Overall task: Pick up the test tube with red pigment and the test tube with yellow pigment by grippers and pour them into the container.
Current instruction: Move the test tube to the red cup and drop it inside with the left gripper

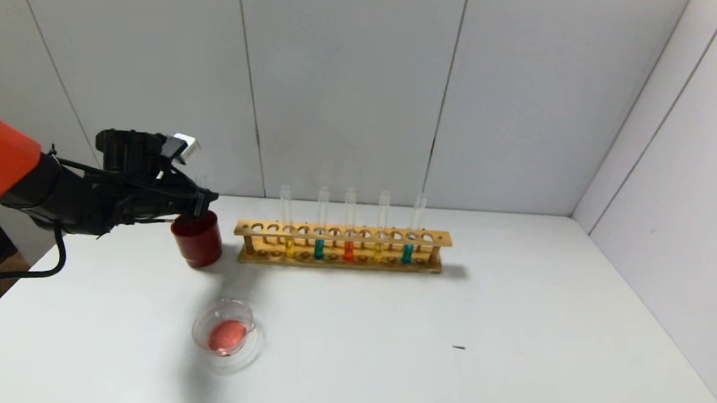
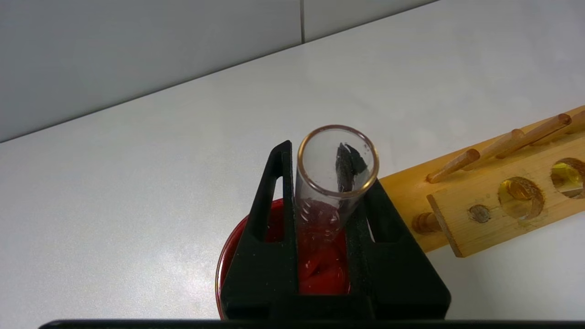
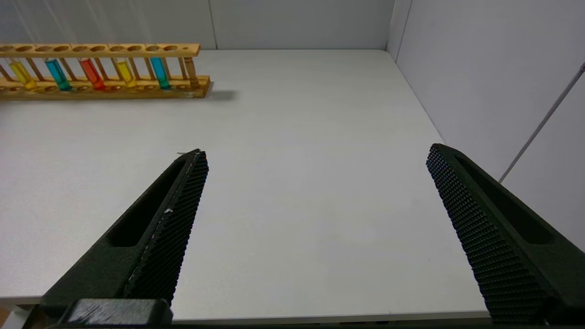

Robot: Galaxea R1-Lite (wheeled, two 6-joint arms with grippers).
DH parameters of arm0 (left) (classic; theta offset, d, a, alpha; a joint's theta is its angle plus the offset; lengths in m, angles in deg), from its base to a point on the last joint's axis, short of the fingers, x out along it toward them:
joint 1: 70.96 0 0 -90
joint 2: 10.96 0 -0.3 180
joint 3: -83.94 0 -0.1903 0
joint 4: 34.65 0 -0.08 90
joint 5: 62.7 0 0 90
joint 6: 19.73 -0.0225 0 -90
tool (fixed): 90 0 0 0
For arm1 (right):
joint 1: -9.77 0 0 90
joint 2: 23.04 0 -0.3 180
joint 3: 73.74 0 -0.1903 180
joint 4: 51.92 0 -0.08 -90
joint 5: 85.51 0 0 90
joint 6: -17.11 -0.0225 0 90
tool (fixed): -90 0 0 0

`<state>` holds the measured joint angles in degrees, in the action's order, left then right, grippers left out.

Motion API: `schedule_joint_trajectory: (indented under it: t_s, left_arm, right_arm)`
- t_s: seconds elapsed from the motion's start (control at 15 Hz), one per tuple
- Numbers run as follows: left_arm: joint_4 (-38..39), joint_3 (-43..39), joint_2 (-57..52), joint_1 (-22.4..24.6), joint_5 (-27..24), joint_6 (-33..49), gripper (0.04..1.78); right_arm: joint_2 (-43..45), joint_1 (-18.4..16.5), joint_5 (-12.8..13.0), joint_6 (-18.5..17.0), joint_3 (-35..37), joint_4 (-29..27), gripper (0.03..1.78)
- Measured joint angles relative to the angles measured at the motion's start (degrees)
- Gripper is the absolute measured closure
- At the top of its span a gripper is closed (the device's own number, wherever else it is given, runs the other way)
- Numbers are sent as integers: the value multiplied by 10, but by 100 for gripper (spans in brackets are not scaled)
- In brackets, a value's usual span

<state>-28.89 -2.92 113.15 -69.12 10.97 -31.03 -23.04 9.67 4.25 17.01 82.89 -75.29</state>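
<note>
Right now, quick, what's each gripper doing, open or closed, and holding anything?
Left gripper: closed on an emptied test tube, over the red cup.
Right gripper: open, holding nothing, above the table.

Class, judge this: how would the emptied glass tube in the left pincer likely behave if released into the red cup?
The tube is thin glass, so probably fragile. It looks empty, likely light. Taller than the red cup, it would probably lean on the rim.

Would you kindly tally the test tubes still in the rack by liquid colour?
Yellow: 2
Teal: 2
Orange-red: 1
Total: 5 tubes in the wooden rack
</note>
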Motion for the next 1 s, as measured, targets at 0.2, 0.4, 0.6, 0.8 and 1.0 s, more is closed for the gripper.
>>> schedule_joint_trajectory:
  t_s: [0.2,0.4,0.6,0.8,1.0]
  left_arm:
    - [-2,-5,0,0,0,-1,149]
    - [-2,-7,0,-1,0,-3,149]
    - [-2,-7,0,-1,0,-2,149]
    - [-3,-7,-3,-1,0,0,149]
    - [-4,-6,-7,-1,0,0,149]
  right_arm:
    - [0,0,0,0,0,0,6]
    - [0,0,0,0,0,0,6]
    - [0,0,0,0,0,0,6]
    - [0,0,0,0,0,0,6]
    - [0,0,0,0,0,0,6]
